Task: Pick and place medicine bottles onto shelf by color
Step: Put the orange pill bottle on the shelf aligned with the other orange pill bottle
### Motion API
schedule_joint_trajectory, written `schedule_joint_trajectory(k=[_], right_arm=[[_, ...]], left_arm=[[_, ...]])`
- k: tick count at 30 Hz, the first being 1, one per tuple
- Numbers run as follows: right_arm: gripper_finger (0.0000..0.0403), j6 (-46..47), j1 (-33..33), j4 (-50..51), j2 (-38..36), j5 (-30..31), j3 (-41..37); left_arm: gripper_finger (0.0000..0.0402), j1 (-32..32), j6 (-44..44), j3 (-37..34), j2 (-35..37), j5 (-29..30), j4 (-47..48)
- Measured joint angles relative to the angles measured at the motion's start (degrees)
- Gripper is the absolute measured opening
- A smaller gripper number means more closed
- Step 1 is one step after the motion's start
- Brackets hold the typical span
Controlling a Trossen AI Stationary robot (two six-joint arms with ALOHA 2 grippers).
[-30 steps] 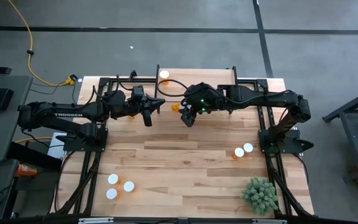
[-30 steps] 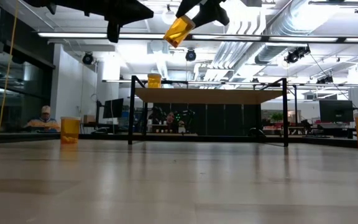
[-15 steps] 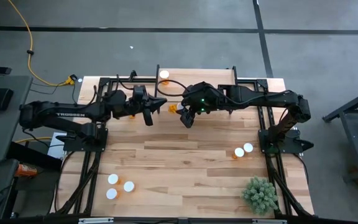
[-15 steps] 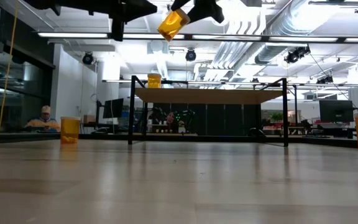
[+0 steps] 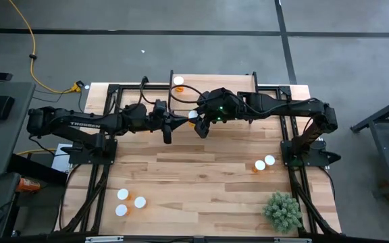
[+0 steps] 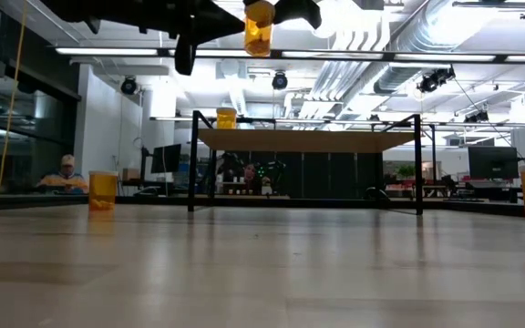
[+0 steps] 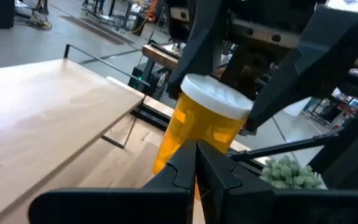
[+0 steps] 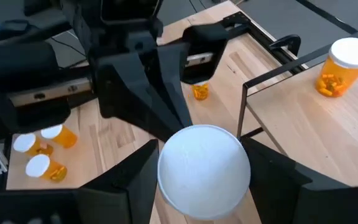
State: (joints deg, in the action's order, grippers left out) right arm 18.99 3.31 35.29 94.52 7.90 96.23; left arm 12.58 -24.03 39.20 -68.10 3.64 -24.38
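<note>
my right gripper (image 5: 203,121) grips a pill bottle (image 6: 258,25) upright in the air near the shelf (image 5: 248,82) | my left gripper (image 5: 169,128) is closed, empty, just beside it

Overhead, table-level, two close wrist views.

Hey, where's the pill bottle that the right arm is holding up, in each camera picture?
High view: held bottle, white cap, middle of the table's far half.
Low view: top centre, above the shelf.
Left wrist view: centre.
Right wrist view: bottom centre, cap up.
Shared landmark: the shelf.
</note>
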Motion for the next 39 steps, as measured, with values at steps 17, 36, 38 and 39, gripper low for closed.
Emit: schedule_joint_trajectory(k=[17,36,38,39], right_arm=[[0.0198,-4.3,3.4,-9.0,2.5,6.2,0.1],[0.0198,-4.1,12.9,-21.9,18.2,7.3,0.0],[0.0198,-4.1,12.8,-23.7,18.1,6.9,0.0],[0.0198,-4.5,12.8,-24.5,18.1,6.8,0.0]], left_arm=[[0.0,3.9,8.1,0.0,26.9,4.6,30.7],[0.0,1.1,8.6,0.0,39.2,10.7,33.6],[0.0,1.1,8.1,0.0,38.9,10.7,33.6],[0.0,1.1,8.1,0.0,38.8,10.6,33.7]])
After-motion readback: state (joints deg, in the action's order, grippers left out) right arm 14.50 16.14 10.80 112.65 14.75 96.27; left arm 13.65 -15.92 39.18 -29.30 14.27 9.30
